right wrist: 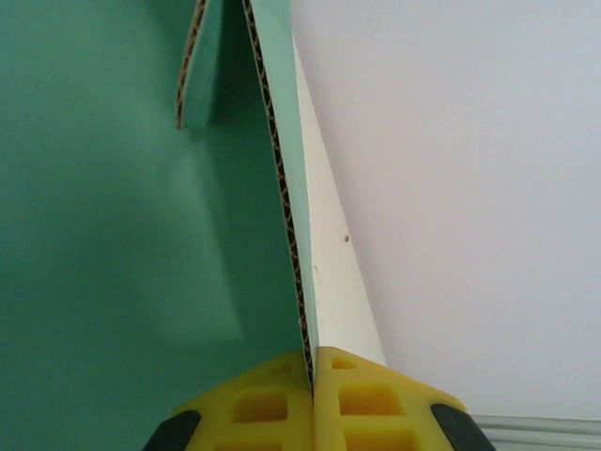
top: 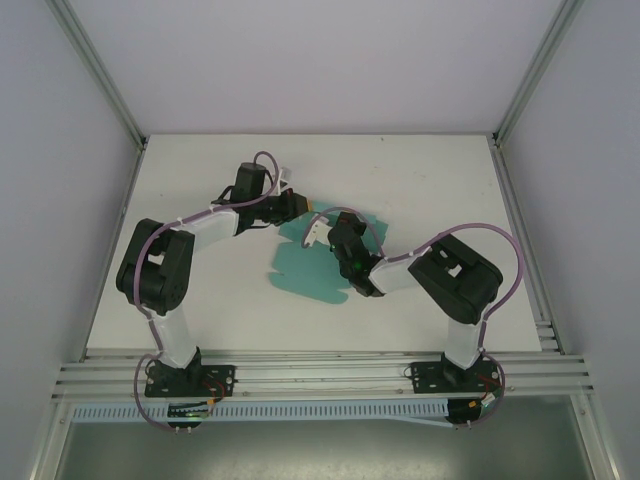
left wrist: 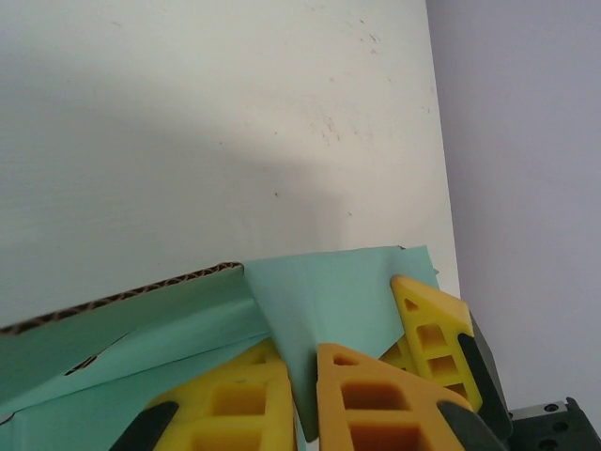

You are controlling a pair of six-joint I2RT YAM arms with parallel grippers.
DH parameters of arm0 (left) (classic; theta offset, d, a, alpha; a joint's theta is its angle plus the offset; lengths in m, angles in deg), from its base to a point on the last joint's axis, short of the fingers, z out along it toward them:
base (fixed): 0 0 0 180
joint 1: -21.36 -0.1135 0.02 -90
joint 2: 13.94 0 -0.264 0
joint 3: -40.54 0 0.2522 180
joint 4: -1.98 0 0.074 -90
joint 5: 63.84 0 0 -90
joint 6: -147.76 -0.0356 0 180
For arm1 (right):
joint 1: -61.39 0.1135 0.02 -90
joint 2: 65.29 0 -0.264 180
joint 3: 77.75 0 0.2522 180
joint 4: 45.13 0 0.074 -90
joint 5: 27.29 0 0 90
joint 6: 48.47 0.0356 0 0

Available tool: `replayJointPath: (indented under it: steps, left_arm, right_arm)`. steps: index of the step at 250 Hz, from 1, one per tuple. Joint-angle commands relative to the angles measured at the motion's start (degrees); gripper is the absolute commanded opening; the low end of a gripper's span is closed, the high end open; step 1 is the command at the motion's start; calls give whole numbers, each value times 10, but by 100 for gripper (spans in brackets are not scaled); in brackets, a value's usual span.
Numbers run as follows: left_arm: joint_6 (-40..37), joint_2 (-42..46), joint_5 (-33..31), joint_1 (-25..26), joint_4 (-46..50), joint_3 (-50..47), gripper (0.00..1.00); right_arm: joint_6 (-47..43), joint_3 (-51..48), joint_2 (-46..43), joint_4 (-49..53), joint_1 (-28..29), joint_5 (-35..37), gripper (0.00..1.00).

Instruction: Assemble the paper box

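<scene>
The paper box (top: 305, 270) is a teal-green die-cut card sheet lying mid-table, its far edge lifted between the two arms. My left gripper (top: 302, 208) reaches it from the far left. In the left wrist view the left gripper (left wrist: 300, 355) is shut on an upturned teal flap (left wrist: 329, 291), and a yellow finger (left wrist: 434, 324) of the other gripper shows just right of it. My right gripper (top: 318, 233) holds the sheet from the right. In the right wrist view the right gripper (right wrist: 313, 368) is shut on the corrugated edge of a raised panel (right wrist: 122, 235).
The white table (top: 430, 190) has bare surface behind and to both sides of the sheet. Grey enclosure walls and aluminium posts (top: 100, 75) bound it. A ribbed metal rail (top: 320, 375) runs along the near edge by the arm bases.
</scene>
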Motion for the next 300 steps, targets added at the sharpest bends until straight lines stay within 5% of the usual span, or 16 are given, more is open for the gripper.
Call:
replayJointPath:
  steps: [1, 57, 75, 121, 209, 300]
  left_arm:
    - [-28, 0, -8, 9, 20, 12, 17]
    - [-77, 64, -59, 9, 79, -9, 54]
    - [-95, 102, -98, 4, 101, -33, 56]
    - [-91, 199, -140, -42, 111, -142, 82]
    - [-102, 209, -273, -60, 157, -206, 78]
    - [-114, 84, -137, -62, 54, -146, 69]
  right_arm:
    - [-7, -14, -14, -23, 19, -29, 0]
    - [-3, -18, -21, -5, 15, -11, 0]
    - [2, -20, -29, 4, 10, -8, 0]
    - [43, -26, -60, 45, -6, -18, 0]
    - [65, -30, -82, 68, -12, -14, 0]
    - [87, -24, -101, 87, -13, -21, 0]
